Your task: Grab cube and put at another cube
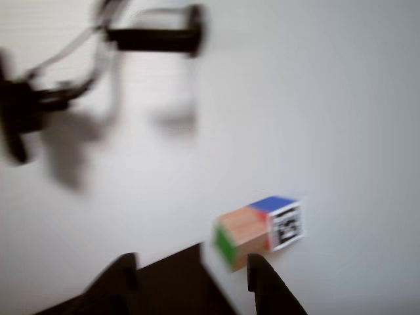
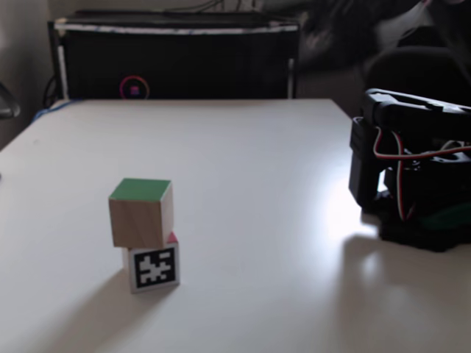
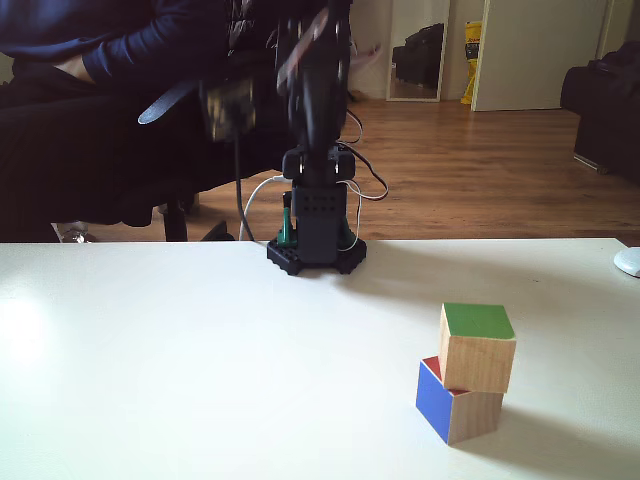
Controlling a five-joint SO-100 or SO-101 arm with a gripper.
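The light-brown wooden cube (image 2: 140, 215) with a green top face rests on the smaller cube (image 2: 154, 268), whose black-and-white marker face looks toward this fixed view. In the other fixed view the wooden cube (image 3: 477, 350) sits a little askew on the smaller cube (image 3: 445, 405), which shows its blue and red faces. The blurred other view has both from above: wooden cube (image 1: 244, 233), smaller cube (image 1: 285, 220). My gripper (image 1: 193, 279) is at the bottom edge, well away from the stack, open with nothing between its dark fingers. The arm (image 3: 315, 150) is drawn back over its base.
The arm's base (image 2: 412, 176) stands at the right of the white table (image 2: 243, 184). A black cabinet (image 2: 176, 62) runs behind the far edge. A person (image 3: 120, 90) sits behind the table. A white mouse (image 3: 628, 262) lies at the right edge.
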